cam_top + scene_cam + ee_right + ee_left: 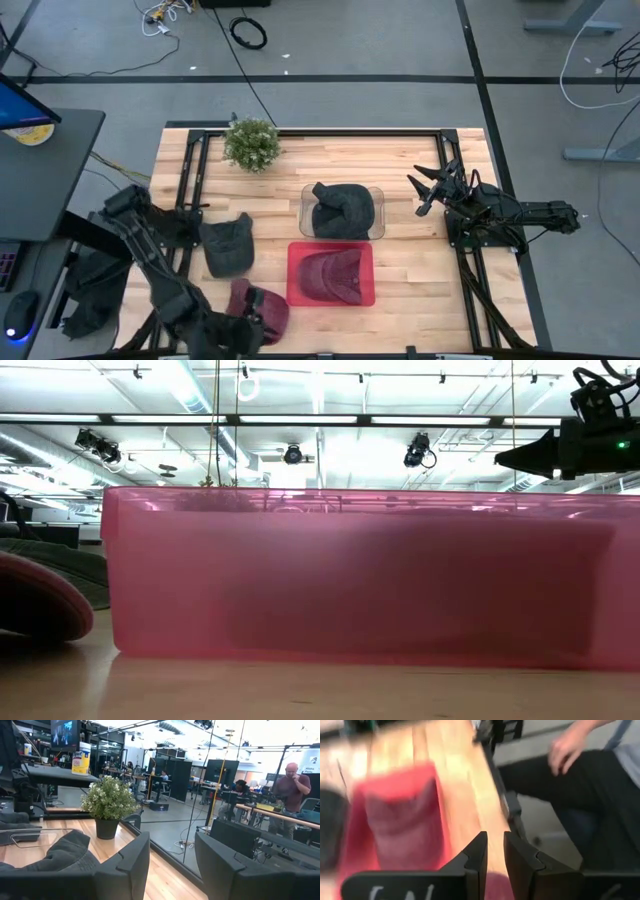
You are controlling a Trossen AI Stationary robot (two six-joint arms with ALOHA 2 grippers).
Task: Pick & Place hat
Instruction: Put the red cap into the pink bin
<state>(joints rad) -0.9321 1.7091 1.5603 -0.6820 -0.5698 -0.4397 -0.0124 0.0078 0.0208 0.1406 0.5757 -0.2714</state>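
Note:
A maroon hat (268, 308) sits near the table's near edge, and my left gripper (245, 318) is at it, fingers nearly together (495, 857). In the low view that maroon hat (40, 600) is low over the wood. A second maroon hat (335, 275) lies in a red bin (296, 297). A dark grey hat (340, 208) lies in a clear bin (378, 228). Another grey hat (228, 245) lies on the table. My right gripper (425, 190) waits open by the right edge, fingers partly apart (172, 865). My left gripper is above the maroon hat, not yet holding it; maroon cloth (492, 889) shows between the two fingers, back from their tips. The gripper body hides which part of the hat this is. The fingers point along the table toward the red bin (395, 815).
A potted plant (251, 143) stands at the far edge. Black frame rails (190, 170) run along the table's sides. A person's hand (565, 745) and dark trousers (590, 795) are just beyond the table edge. Bare wood lies right of the bins (420, 270).

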